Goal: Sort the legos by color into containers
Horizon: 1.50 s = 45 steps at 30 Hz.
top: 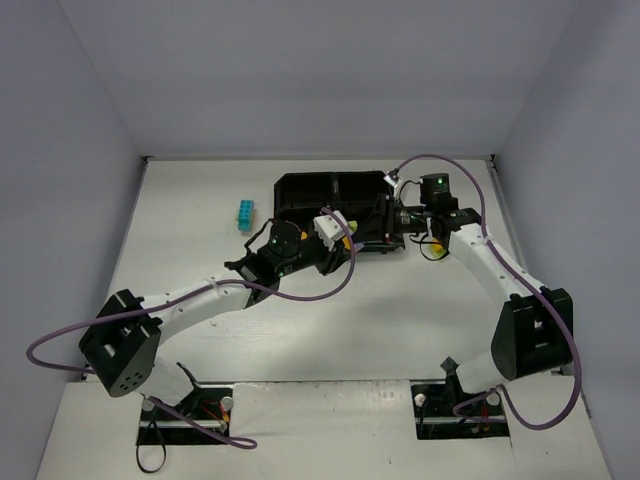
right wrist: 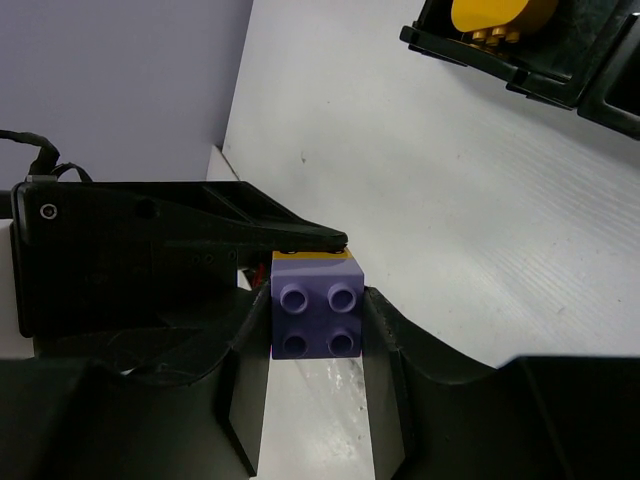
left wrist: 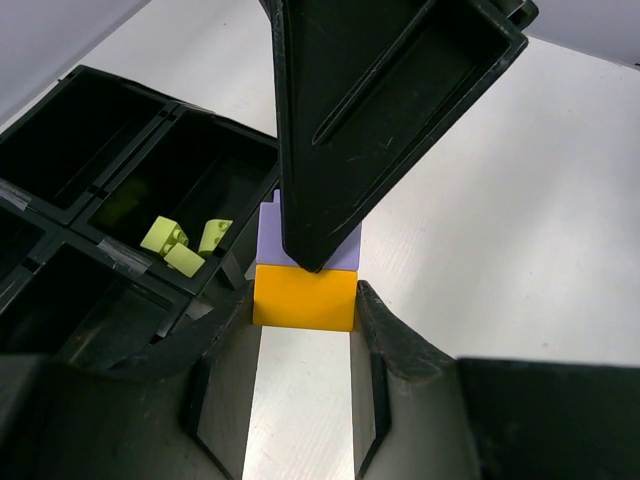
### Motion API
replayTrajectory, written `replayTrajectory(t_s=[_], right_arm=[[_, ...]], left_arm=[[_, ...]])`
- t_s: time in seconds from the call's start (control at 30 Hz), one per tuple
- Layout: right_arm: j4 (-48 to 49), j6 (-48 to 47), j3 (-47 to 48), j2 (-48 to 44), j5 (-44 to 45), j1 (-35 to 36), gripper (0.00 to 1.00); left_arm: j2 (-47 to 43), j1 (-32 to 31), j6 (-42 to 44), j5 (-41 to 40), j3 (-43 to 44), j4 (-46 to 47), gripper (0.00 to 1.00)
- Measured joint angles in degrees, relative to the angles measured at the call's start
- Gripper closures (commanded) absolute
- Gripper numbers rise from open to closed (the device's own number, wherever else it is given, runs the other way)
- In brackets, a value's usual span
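An orange lego (left wrist: 303,297) and a purple lego (right wrist: 317,318) are stuck together and held above the table beside the black tray (top: 330,190). My left gripper (left wrist: 305,300) is shut on the orange one. My right gripper (right wrist: 317,320) is shut on the purple one, studs facing its camera. The two grippers meet at an angle by the middle of the tray's near edge. In the left wrist view only edges of the purple lego (left wrist: 270,240) show behind a right finger (left wrist: 380,110). A cyan lego (top: 245,211) stands on the table left of the tray.
Three lime green legos (left wrist: 185,245) lie in one compartment of the tray (left wrist: 90,130). An orange lego (right wrist: 500,15) sits in another compartment of the tray (right wrist: 590,70). White walls close the table at the back and sides.
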Motion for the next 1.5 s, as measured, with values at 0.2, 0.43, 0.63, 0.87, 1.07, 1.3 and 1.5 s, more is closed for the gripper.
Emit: replayTrajectory(t_s=[0.2, 0.43, 0.63, 0.87, 1.07, 1.3, 1.5], right_arm=[[-0.1, -0.2, 0.3, 0.0, 0.3, -0.7, 1.00], [-0.3, -0.3, 0.3, -0.1, -0.2, -4.3, 1.00], [-0.3, -0.5, 0.4, -0.1, 0.1, -7.1, 1.00], [-0.4, -1.6, 0.5, -1.2, 5.9, -8.3, 1.00], [-0.5, -3.5, 0.5, -4.6, 13.4, -8.6, 1.00], [-1.1, -6.5, 2.5, -5.5, 22.9, -8.6, 1.00], [-0.5, -8.9, 9.0, -1.8, 29.9, -8.5, 0.99]], left_arm=[[0.4, 1.2, -1.7, 1.0, -0.7, 2.0, 1.00], [0.5, 3.2, -4.2, 2.8, -4.4, 3.2, 1.00], [0.7, 4.7, -5.1, 2.3, -6.5, 1.3, 1.00], [5.8, 10.6, -8.4, -1.6, 3.0, -7.6, 0.98], [15.6, 18.8, -13.6, -4.9, 19.4, -18.8, 0.82], [23.7, 19.6, -16.7, -7.6, 30.1, -31.9, 0.64], [25.8, 19.1, -18.0, -8.2, 31.8, -38.5, 0.49]])
